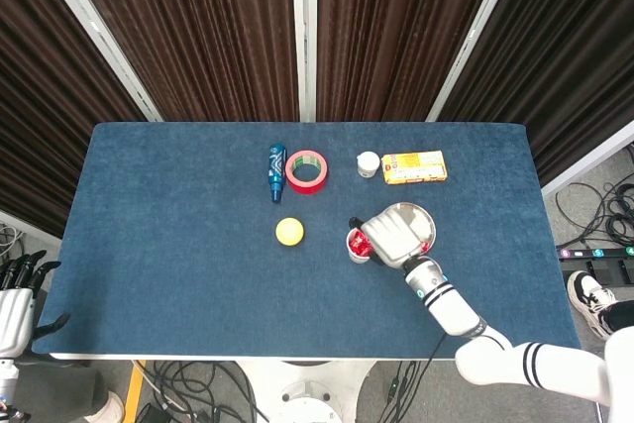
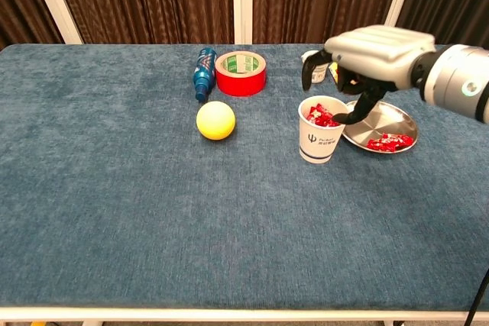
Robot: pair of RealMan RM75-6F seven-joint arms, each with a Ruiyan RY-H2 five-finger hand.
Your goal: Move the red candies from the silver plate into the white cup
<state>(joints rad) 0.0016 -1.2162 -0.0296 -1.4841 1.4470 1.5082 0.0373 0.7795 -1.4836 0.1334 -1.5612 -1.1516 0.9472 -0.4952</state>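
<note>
Now I have the right robot hand [image 2: 359, 59] above the white paper cup [image 2: 322, 141], with its dark fingertips [image 2: 341, 117] curved down over the cup's right rim. The fingers are spread apart and I see no candy between them, so this robot hand is released. The cup stands on the blue fabric bench [image 2: 153, 211], and some red wrapped candies [image 2: 319, 116] lie inside it. Just to the right of the cup is the round silver metal plate [image 2: 396, 119], and a few red candies [image 2: 388, 142] remain on its front part. In the head view the same robot hand [image 1: 388, 237] covers part of the cup [image 1: 355, 251] and the left edge of the plate [image 1: 421, 220].

The left robot hand [image 1: 18, 296] hangs beside the bench's left edge, holding nothing, fingers apart.

Further back on the bench I see a yellow ball [image 2: 215, 121], a roll of red tape [image 2: 241, 72], a blue bottle lying on its side [image 2: 203, 73], a small white jar [image 1: 369, 163] and a flat yellow packet [image 1: 414, 166].
</note>
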